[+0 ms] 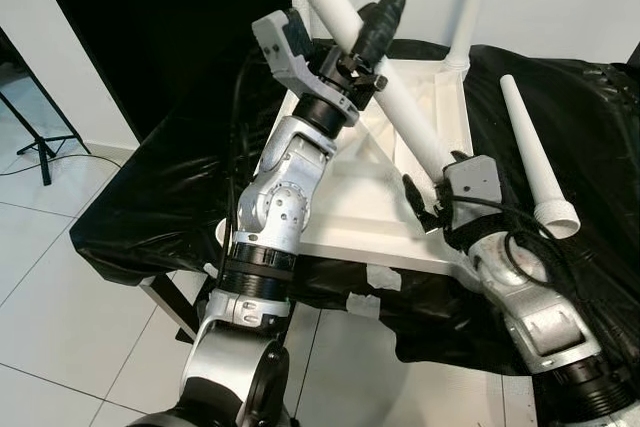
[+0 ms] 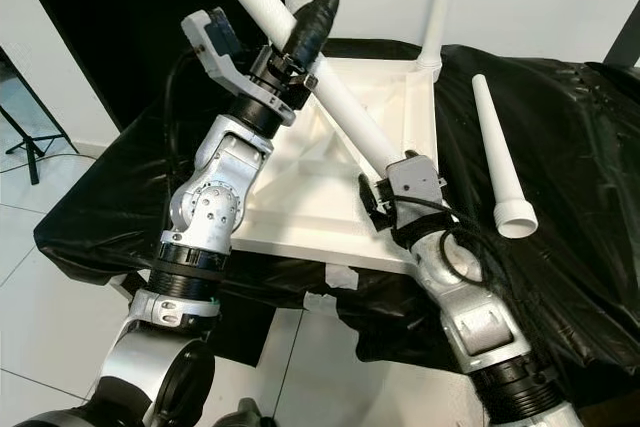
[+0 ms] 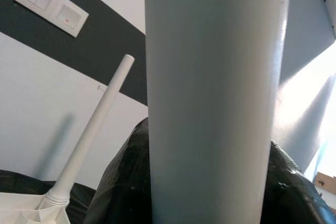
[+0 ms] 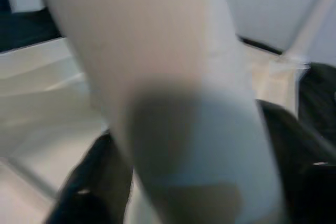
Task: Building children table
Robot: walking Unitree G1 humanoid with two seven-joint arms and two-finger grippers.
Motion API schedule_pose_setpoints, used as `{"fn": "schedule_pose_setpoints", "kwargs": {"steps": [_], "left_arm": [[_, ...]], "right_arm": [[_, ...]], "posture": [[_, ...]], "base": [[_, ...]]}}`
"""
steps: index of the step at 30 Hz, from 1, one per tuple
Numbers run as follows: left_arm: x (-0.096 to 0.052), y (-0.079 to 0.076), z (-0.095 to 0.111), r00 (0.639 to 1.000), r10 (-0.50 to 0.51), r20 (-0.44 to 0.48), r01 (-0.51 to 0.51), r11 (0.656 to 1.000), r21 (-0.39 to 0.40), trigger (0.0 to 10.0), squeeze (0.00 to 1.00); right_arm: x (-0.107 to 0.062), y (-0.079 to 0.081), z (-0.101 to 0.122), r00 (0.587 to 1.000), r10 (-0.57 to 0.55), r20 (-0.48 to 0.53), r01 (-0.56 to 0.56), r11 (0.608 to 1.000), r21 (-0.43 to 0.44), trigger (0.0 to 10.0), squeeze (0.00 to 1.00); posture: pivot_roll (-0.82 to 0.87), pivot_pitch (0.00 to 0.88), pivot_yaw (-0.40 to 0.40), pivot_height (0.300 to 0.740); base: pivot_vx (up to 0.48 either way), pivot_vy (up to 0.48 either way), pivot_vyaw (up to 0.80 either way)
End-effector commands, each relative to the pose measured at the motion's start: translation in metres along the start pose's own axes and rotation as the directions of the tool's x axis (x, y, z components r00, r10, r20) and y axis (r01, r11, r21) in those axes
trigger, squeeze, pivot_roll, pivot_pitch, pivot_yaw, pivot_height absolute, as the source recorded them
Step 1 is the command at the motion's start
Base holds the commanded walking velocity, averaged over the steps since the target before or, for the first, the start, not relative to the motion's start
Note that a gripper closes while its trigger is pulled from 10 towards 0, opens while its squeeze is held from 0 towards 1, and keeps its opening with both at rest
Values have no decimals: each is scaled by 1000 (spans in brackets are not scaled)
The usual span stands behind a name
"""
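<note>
A white children's tabletop (image 1: 350, 207) lies upside down on a black-draped surface. One white leg (image 1: 472, 7) stands upright in its far right corner, also seen as a thin post (image 3: 92, 135). A second leg (image 1: 400, 107) slants across the tabletop. My left gripper (image 1: 372, 32) is shut on its upper part, with black fingers (image 3: 121, 192) flanking the leg (image 3: 215, 98). My right gripper (image 1: 428, 202) is shut on its lower end near the tabletop's front right corner, where the leg (image 4: 168, 103) looks blurred. A third leg (image 1: 535, 162) lies loose on the cloth at right.
Black cloth (image 1: 150, 207) covers the work surface and hangs over its edges, taped at the front (image 1: 365, 302). A tripod foot (image 1: 40, 142) stands on the white tiled floor at left. A white wall runs behind, with a switch plate (image 3: 50, 3).
</note>
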State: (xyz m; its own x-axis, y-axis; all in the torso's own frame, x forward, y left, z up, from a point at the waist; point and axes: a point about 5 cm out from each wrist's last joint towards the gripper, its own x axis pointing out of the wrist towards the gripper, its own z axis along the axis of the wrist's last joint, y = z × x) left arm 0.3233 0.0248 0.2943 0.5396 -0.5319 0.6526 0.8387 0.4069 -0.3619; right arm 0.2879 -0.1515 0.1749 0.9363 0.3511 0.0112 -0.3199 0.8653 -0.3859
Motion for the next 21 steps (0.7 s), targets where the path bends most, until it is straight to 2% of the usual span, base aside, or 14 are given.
{"fn": "schedule_pose_setpoints", "kwargs": {"steps": [1, 4, 9, 10, 11, 12, 13, 14, 16, 17, 20, 21], "left_arm": [[8, -33, -10, 957, -288, 21, 289, 952, -106, 0, 0], [10, -37, -5, 946, -320, 50, 323, 938, -122, 0, 0], [13, -43, -1, 936, -346, 62, 351, 928, -125, 0, 0], [13, -45, -1, 934, -352, 59, 357, 926, -122, 1961, 0], [13, -45, -1, 934, -352, 59, 357, 926, -122, 1961, 0], [15, -43, -4, 945, -325, 32, 327, 939, -107, 10000, 0], [15, -43, -4, 945, -325, 32, 327, 939, -107, 10000, 0], [17, -40, -8, 961, -275, 9, 275, 958, -84, 10000, 1000], [17, -40, -8, 961, -275, 9, 275, 958, -84, 10000, 1000], [18, -39, -13, 973, -232, -15, 231, 972, -52, 10000, 1000], [18, -39, -13, 973, -232, -15, 231, 972, -52, 10000, 1000], [19, -39, -21, 979, -197, -50, 197, 980, -18, 10000, 933]], "right_arm": [[0, 10, -3, 993, 113, -29, -112, 993, 39, 0, 0], [-1, 4, -5, 988, 148, -55, -147, 989, 16, 0, 0], [0, 0, -3, 987, 144, -64, -147, 989, -29, 0, 0], [0, -1, -1, 987, 143, -72, -147, 988, -41, 0, 0], [0, -1, -1, 987, 143, -72, -147, 988, -41, 0, 0], [0, -3, 1, 990, 118, -76, -125, 988, -87, 0, 0], [0, -3, 1, 990, 118, -76, -125, 988, -87, 0, 0], [2, -7, 3, 995, 63, -83, -76, 983, -168, 0, 0], [2, -7, 3, 995, 63, -83, -76, 983, -168, 0, 0], [3, -12, 4, 997, -17, -75, -1, 973, -230, 0, 0], [3, -12, 4, 997, -17, -75, -1, 973, -230, 0, 0], [4, -16, 5, 992, -110, -56, 89, 954, -286, 0, 0]], "posture": [[50, 0, 41, 740], [48, 0, 40, 740], [49, 0, 39, 740], [49, 0, 39, 740], [49, 0, 39, 740], [48, 0, 42, 740], [48, 0, 42, 740], [44, 0, 46, 740], [44, 0, 46, 740], [45, 0, 47, 740], [45, 0, 47, 740], [50, 0, 47, 740]], "base": [[0, 0, 0], [0, 0, 0], [0, 0, 0], [0, 0, 0], [0, 0, 0], [0, 0, 0], [0, 0, 0], [0, 0, 0], [0, 0, 0], [0, 0, 0], [0, 0, 0], [0, 0, 0]]}}
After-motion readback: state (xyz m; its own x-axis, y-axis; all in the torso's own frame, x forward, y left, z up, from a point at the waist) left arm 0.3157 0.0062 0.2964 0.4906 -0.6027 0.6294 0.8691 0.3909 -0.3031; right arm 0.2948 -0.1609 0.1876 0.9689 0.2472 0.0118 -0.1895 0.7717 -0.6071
